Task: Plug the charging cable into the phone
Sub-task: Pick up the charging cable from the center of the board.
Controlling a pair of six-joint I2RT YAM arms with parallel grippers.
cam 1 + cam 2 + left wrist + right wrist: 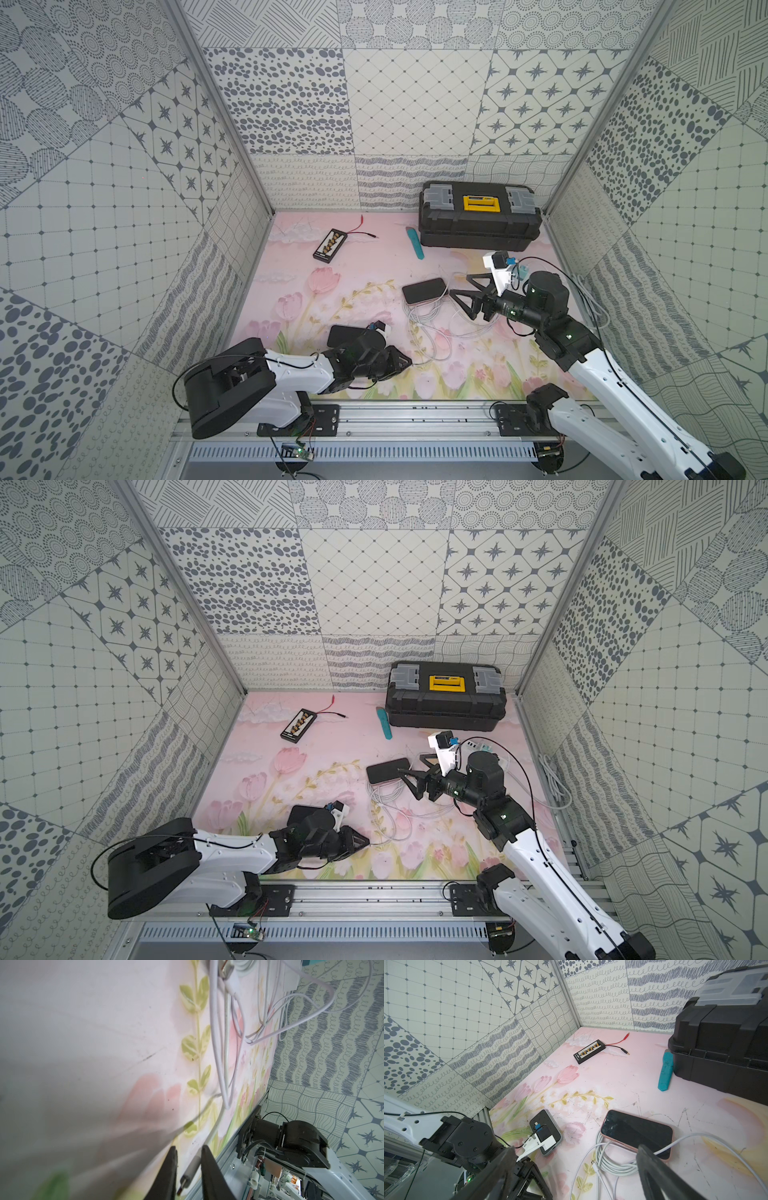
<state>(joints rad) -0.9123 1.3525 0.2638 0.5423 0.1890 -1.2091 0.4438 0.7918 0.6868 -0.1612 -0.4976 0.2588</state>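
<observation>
White cable [419,328] coiled by phone [424,290], toolbox [478,224] behind, left gripper [189,1147] flanking plug [192,1165], grip unclear, right gripper [459,283] spread

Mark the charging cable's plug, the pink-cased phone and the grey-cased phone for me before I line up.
cable plug [192,1167]: left wrist view, on its pale housing.
pink-cased phone [636,1133]: right wrist view, middle of the dark screen.
grey-cased phone [548,1121]: right wrist view, on the uncovered part of its screen.
</observation>
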